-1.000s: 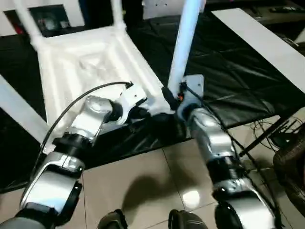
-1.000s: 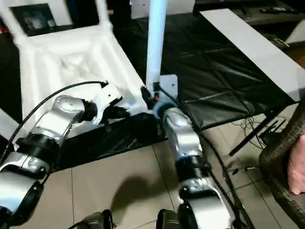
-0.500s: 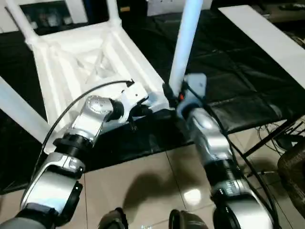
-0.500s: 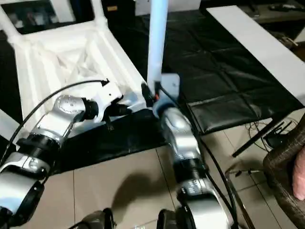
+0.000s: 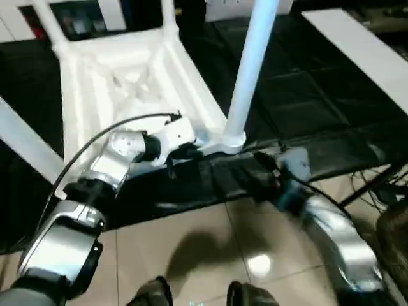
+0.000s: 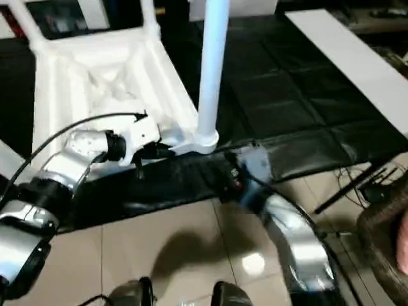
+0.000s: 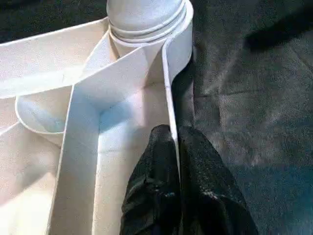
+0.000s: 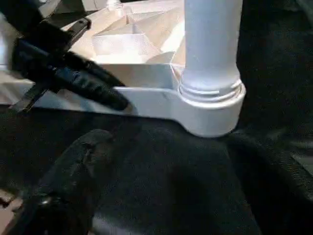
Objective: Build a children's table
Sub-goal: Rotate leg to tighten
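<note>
White table leg (image 5: 252, 70) upright in upturned top's (image 5: 121, 89) near corner socket (image 8: 210, 110)

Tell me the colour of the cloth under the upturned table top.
Black; the cloth under the table top shows best in the right eye view.

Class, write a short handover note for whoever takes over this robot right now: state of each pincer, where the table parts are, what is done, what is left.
Left pincer: shut, pinching the side wall of the upside-down table top close to the near corner socket.
Right pincer: open, holding nothing, over the black mat just short of that corner.
Done: near leg stands upright in its socket; two far legs also stand in their corners.
Left: a fourth leg slants at the near left corner; I cannot tell whether it is seated. Check it, then turn the table over.
</note>
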{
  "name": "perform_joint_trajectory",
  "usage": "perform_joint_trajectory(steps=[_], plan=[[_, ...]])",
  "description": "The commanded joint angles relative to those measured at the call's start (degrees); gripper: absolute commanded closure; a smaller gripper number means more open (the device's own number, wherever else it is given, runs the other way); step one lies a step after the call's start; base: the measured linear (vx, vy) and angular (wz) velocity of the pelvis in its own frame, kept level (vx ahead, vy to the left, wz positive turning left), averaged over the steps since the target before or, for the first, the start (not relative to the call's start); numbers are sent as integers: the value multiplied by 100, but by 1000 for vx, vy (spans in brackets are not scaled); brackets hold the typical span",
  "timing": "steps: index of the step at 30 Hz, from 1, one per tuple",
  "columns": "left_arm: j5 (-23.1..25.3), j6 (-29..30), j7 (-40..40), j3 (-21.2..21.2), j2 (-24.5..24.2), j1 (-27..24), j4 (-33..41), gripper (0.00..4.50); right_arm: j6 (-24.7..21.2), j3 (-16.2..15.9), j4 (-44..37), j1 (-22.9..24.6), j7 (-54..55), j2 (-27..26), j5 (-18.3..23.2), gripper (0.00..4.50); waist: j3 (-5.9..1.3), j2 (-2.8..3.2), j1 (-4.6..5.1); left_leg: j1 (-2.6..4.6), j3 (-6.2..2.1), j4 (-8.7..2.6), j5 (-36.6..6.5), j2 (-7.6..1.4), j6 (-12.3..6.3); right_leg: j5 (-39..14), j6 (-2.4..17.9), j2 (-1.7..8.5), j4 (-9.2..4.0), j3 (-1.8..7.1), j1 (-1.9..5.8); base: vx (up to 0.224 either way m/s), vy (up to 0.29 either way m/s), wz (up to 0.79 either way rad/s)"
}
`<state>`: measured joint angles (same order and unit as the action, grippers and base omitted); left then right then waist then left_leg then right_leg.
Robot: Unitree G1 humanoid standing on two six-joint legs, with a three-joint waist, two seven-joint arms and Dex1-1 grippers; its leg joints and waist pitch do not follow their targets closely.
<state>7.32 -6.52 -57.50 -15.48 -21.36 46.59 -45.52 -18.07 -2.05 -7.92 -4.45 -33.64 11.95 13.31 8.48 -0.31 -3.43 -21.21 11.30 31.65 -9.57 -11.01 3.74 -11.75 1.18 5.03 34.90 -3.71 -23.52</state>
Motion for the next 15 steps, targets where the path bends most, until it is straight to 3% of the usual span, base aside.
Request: perform_joint_trajectory(steps=[1,4,5,7,10,12,15], plan=[[17,-188,-265,-39,-81,-114,58,406,-223,0,-410,188,68,-2,112,4,-528,-36,-25,36,-107,-278,-692,-214,-467,-321,1310,355,-379,311,370,0,0,0],[-113,-185,-476,-20,-140,-174,217,395,-319,-9,-567,268,134,-33,172,2,-550,-39,-19,28,-107,-265,-581,-209,-437,-215,1318,352,-350,317,370,0,0,0],[-177,-169,-501,21,-155,-203,275,365,-342,-29,-634,297,155,-43,199,0,-579,-26,-22,43,-98,-239,-408,-212,-478,167,1417,340,-293,317,362,0,0,0],[-293,-119,-511,102,-156,-244,369,356,-377,-55,-723,334,182,-45,233,0,-598,-21,-29,38,-94,-218,-247,-207,-553,521,1512,331,-250,313,368,0,0,0],[-832,523,-423,505,-81,-496,956,333,-486,-28,-898,352,206,-146,465,0,-641,-5,-34,43,-88,-190,-170,-220,-597,817,1657,348,-184,313,389,0,0,0],[-1128,969,-197,772,-1,-706,1405,313,-579,-47,-989,320,264,-162,445,0,-645,18,-33,35,-86,-171,-233,-224,-621,763,1759,342,-185,303,379,0,0,0],[-1420,1330,169,1049,132,-1064,2097,302,-734,-18,-1062,278,497,-214,356,0,-640,17,-25,27,-89,-177,-436,-225,-511,336,1692,339,-226,299,387,0,0,0]])
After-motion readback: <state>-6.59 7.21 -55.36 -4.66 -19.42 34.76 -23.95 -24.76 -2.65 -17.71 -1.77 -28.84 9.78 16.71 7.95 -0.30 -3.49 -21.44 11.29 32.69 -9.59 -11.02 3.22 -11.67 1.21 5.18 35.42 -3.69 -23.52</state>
